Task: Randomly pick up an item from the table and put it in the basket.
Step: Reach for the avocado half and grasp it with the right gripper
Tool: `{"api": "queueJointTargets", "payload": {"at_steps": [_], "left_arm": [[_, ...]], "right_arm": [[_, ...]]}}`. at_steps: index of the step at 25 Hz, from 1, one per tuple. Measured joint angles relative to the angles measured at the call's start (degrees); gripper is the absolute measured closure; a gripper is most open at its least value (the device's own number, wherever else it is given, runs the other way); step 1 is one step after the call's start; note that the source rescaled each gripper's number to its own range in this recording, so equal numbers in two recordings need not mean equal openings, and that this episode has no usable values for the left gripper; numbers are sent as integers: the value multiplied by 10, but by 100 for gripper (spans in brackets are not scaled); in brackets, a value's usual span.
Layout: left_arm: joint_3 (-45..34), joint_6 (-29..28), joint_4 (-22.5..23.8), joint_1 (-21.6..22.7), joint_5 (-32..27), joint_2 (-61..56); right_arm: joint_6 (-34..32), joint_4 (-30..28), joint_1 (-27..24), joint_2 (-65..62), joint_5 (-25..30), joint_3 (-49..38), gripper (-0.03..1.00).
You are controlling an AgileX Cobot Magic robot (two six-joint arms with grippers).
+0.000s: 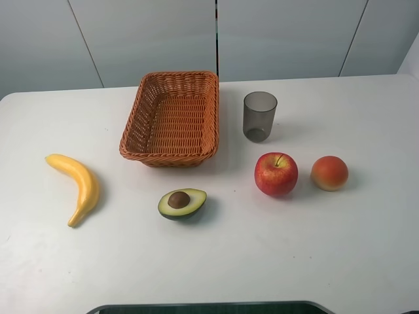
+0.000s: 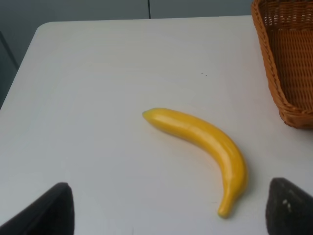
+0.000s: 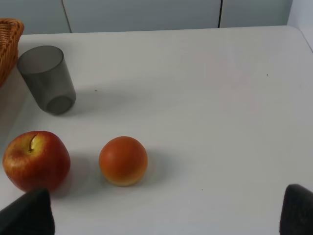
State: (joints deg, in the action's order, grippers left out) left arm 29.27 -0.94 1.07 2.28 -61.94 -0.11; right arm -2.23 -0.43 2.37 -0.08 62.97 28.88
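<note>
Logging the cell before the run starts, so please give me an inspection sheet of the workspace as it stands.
Surface: white table, no spills seen.
Job's things: avocado half cut side up, in front of the wicker basket; the basket holds nothing.
Clutter: banana, red apple, orange-red round fruit, grey cup upright.
Grippers: left gripper and right gripper open, holding nothing.
Cables: nothing seen.
Surroundings: pale wall panels behind the table.
</note>
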Motion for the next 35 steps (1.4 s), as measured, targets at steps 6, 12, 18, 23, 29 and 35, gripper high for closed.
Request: {"api": "queueJointTargets", "payload": {"at_steps": [6,12,18,23,29,35], "left_arm": [[0,0,0,0,0,0],[0,0,0,0,0,0],[0,0,0,0,0,0],[0,0,0,0,0,0],[0,0,0,0,0,0],[0,0,0,0,0,0]], "right_arm": [[0,0,0,0,0,0,-3],[0,0,0,0,0,0,-3],[0,0,0,0,0,0,-3],[0,0,0,0,0,0,-3],[0,0,0,0,0,0,-3],[0,0,0,0,0,0,-3]]}}
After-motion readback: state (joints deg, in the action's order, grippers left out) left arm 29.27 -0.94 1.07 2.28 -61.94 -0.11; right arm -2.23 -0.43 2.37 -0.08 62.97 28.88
